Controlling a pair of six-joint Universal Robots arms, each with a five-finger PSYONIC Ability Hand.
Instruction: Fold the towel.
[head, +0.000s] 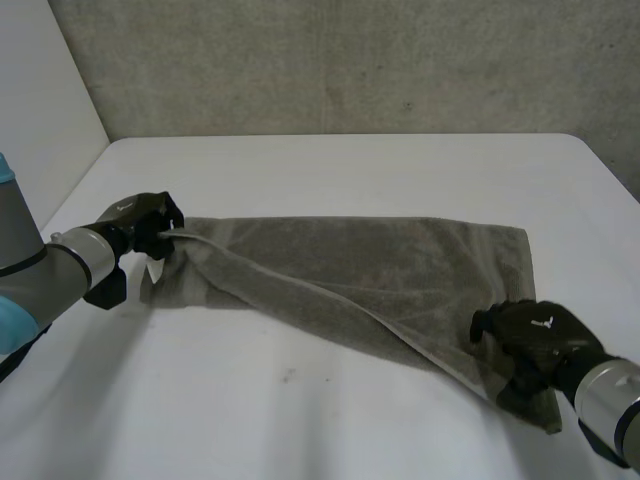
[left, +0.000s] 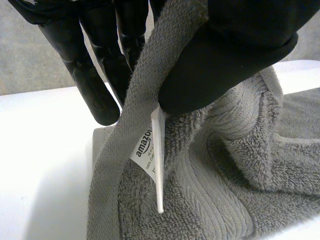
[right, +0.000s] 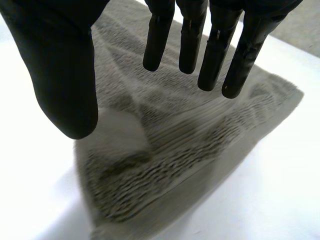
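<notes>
Open table (head: 330, 170) around the towel (head: 400, 265) — wall (head: 350, 60) beyond the far edge

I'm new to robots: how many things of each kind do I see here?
Grey towel: 1
White label on it: 1
Black hands: 2, left hand and right hand
White table: 1
Total: 5
</notes>
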